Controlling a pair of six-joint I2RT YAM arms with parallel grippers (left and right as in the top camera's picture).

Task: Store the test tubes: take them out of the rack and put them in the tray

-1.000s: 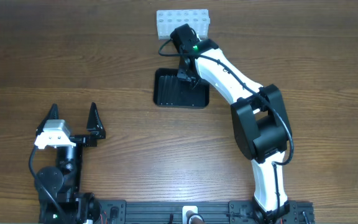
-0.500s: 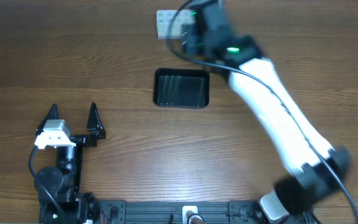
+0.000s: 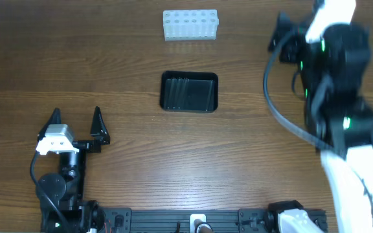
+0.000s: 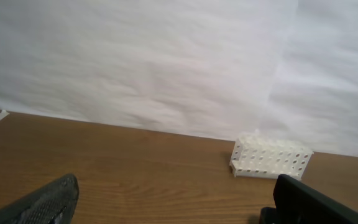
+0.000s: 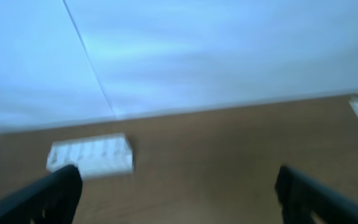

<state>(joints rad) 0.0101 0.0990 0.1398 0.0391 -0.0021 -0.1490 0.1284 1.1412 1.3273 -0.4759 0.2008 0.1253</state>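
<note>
Top view has clear tubes (image 3: 177, 92) lying flat inside one black tray (image 3: 189, 110) at the table's (image 3: 109, 52) middle. Their long axes run up and down the picture, across the tray's long axis; their number cannot be told. One white rack (image 3: 190, 24) stands beyond the tray, apart from it, long axis left to right like the tray's, with holes in two rows. The right gripper (image 5: 178, 173) is far out at the table's right side, well apart from both, jaws spread wide and gripping nothing. The left gripper (image 3: 76, 111) sits near its base, left of the tray, likewise spread and grasping nothing.
</note>
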